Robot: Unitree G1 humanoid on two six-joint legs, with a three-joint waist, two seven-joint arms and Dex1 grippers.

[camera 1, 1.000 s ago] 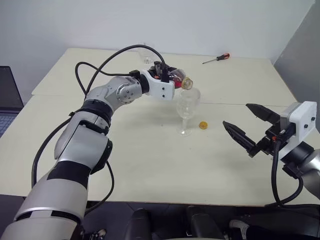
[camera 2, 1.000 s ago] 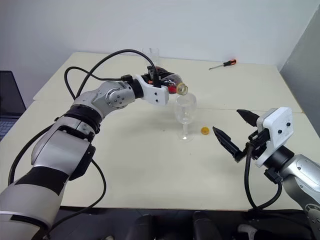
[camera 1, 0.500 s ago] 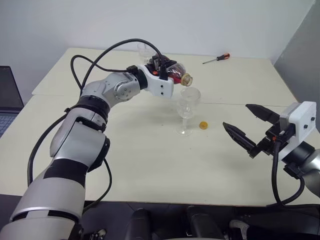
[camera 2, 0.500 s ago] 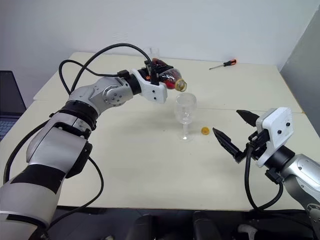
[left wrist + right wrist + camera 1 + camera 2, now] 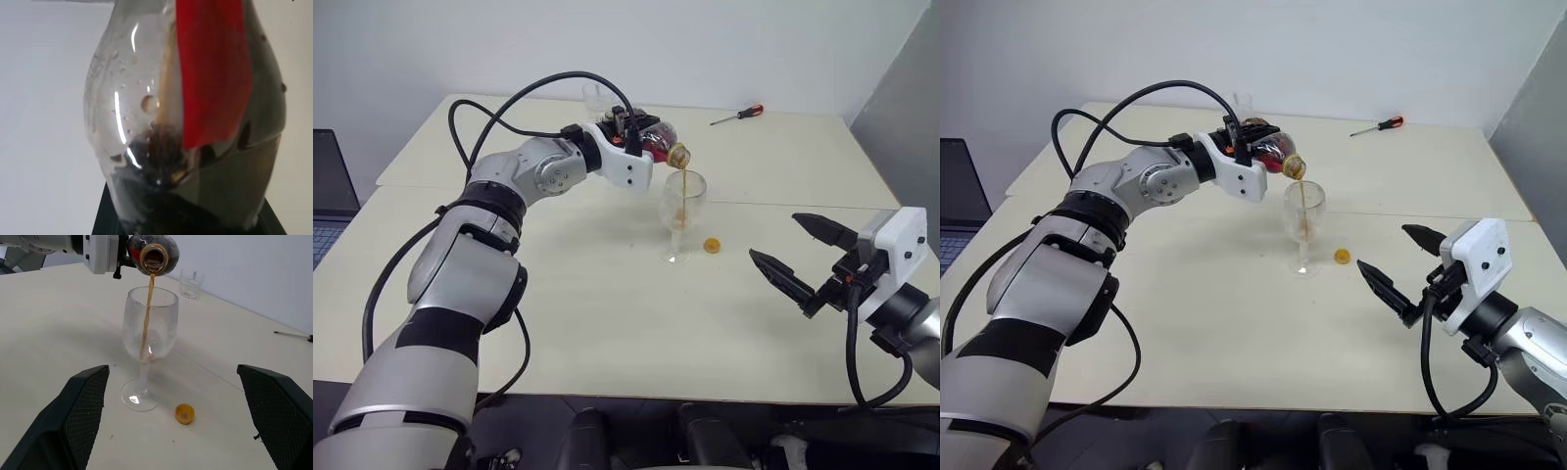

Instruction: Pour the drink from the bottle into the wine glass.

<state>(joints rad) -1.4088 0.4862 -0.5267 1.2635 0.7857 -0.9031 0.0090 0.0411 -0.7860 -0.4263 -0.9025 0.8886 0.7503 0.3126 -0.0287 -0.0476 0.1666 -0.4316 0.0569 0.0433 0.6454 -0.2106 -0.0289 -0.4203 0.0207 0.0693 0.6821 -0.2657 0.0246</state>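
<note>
We've got the left gripper [image 5: 641, 147] clamped on the bottle [image 5: 658, 143], the drink [image 5: 145, 318] streaming into the wine glass [image 5: 146, 338]; fill looks barely started. Right gripper [image 5: 803, 257] idles spread apart.

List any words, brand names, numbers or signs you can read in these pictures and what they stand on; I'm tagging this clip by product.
No text can be read anywhere.
Red label on the bottle: plain red where it shows, no lettering to make out.
Yellow cap on the table: no marking visible.
Screwdriver: too small to tell.
</note>
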